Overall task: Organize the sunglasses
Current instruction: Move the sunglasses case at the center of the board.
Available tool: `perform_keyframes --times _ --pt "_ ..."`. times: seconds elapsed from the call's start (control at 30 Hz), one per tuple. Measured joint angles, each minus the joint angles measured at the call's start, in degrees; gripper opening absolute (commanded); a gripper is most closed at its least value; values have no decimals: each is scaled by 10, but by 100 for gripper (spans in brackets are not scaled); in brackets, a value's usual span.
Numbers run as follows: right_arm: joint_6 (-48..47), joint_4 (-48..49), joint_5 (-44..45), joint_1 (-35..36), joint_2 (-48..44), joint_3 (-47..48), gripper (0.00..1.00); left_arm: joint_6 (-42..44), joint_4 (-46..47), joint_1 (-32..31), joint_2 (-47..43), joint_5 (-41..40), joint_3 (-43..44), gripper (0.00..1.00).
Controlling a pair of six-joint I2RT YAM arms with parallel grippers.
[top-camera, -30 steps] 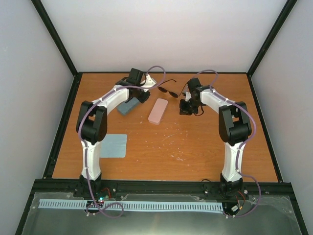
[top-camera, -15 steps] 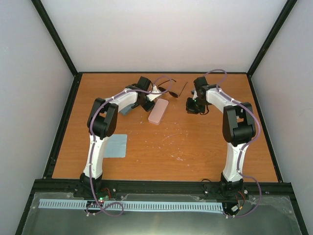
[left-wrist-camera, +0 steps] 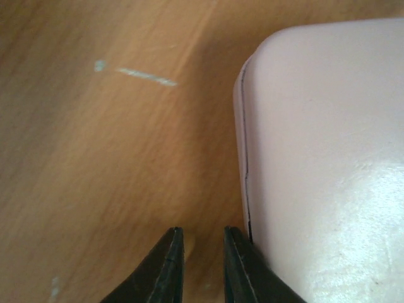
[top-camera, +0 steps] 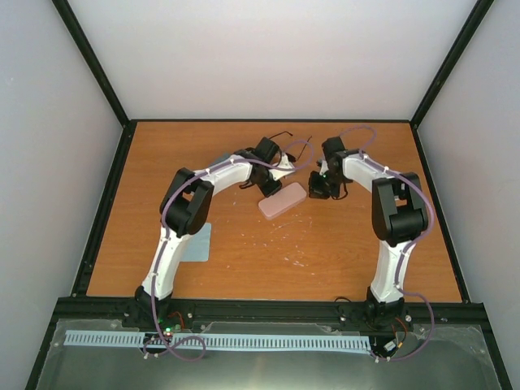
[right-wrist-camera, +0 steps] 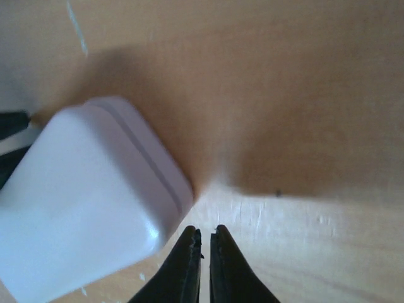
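No readable text, label, brand or number on anything in view (the pink case (left-wrist-camera: 328,158) plain too)

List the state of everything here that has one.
pink case: closed, lying flat.
left tool: slightly open, empty, beside the case.
right tool: shut, empty, at the case's corner.
black sunglasses: mostly hidden behind the left tool, fold unclear.
blue cloth: spread flat, partly hidden.

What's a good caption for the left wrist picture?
Left claw, slightly open and empty, beside the pink case on the table.
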Motion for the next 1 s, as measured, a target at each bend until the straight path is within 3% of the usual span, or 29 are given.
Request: perform_keyframes --times 0.07,0.17,0.2,0.27,0.33,0.4,0.7,1.0 --pt "-5 8 -9 3 -27 -34 18 -2 -1 -8 0 3 0 25" --pt "-17 13 -31 16 -83 -55 34 -3 -2 -11 0 -4 0 48" --pt "-21 19 -37 26 -101 -54 35 -2 0 -9 0 -10 0 55" --pt "-37 28 -47 56 -130 -40 23 -2 2 0 -2 -23 0 62" --pt "-42 34 -54 87 -138 -19 10 -10 1 23 -7 -27 0 63" --pt "-49 34 -60 112 -129 7 5 -13 0 54 -15 -34 2 63" --pt "-60 -19 -66 189 68 192 3 -26 3 245 -107 -57 -6 61" --pt "-55 -82 -56 214 171 242 3 -27 16 275 -175 -48 -56 60"
